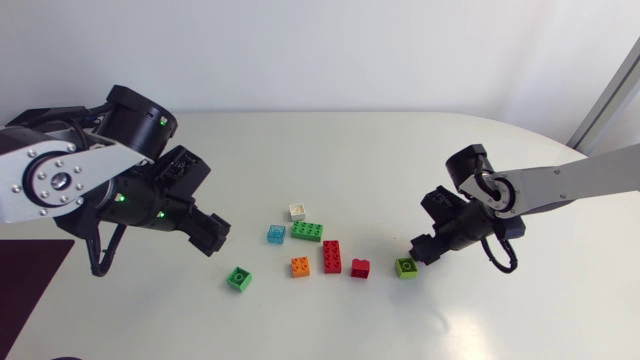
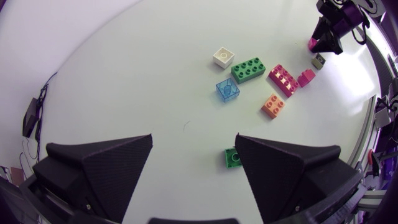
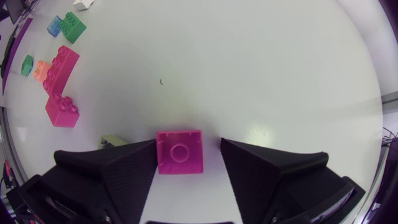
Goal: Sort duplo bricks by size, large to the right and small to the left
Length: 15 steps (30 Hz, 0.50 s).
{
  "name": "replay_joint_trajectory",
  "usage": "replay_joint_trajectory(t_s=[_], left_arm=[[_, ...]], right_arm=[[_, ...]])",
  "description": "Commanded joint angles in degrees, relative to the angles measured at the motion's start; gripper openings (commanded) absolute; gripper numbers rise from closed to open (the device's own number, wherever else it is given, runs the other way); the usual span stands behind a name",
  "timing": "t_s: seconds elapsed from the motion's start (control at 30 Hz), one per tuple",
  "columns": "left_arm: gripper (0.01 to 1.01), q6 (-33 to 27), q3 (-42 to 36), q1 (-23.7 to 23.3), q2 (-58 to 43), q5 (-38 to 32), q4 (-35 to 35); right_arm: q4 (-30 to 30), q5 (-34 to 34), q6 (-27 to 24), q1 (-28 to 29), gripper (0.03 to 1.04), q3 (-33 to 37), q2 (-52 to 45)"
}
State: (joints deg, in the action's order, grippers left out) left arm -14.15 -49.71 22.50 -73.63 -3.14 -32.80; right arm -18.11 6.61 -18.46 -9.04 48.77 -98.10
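Duplo bricks (image 1: 300, 266) in a loose cluster, well ahead of the left gripper (image 2: 194, 142) and off to one side of the right gripper (image 3: 188, 144). Left jaws spread wide, nothing between them; small green brick (image 2: 233, 157) on the table well below and ahead of them. Right jaws spread too, with a magenta brick (image 3: 179, 152) between them: pressed against one finger, a sliver of table showing before the other, so apparently not pinched. Lime brick (image 1: 406, 267) just outside those same jaws, next to the finger touching the magenta one. Farther from the right jaws: long red brick (image 1: 332, 256) and long green brick (image 1: 307, 231), plainly the large kind; around them small red brick (image 1: 360, 268), pale blue brick (image 1: 275, 234) and white brick (image 1: 297, 211).

Hard moulded plastic by the look: probably light, stiff and smooth-sided, so likely slippery. Little risk of crushing, but apt to skid or twist if caught off-centre. Best taken low and centred across two flat opposite walls; long ones across the short width.

No tray, bin or box in any view; bare table (image 1: 330, 160) as the only sorting ground.
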Motion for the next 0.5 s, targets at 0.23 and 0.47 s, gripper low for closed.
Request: replay_joint_trajectory(t_s=[0.23,0.47], left_arm=[[0.923,-3.2,3.7,-1.2,3.3,0.7,0.9],[0.923,-4.2,5.7,-2.9,5.6,3.0,0.7]], right_arm=[[-4.4,-0.4,-2.5,-4.8,0.20,-0.5,10.1],[-14.6,3.8,-2.4,-21.9,0.21,1.9,15.0]])
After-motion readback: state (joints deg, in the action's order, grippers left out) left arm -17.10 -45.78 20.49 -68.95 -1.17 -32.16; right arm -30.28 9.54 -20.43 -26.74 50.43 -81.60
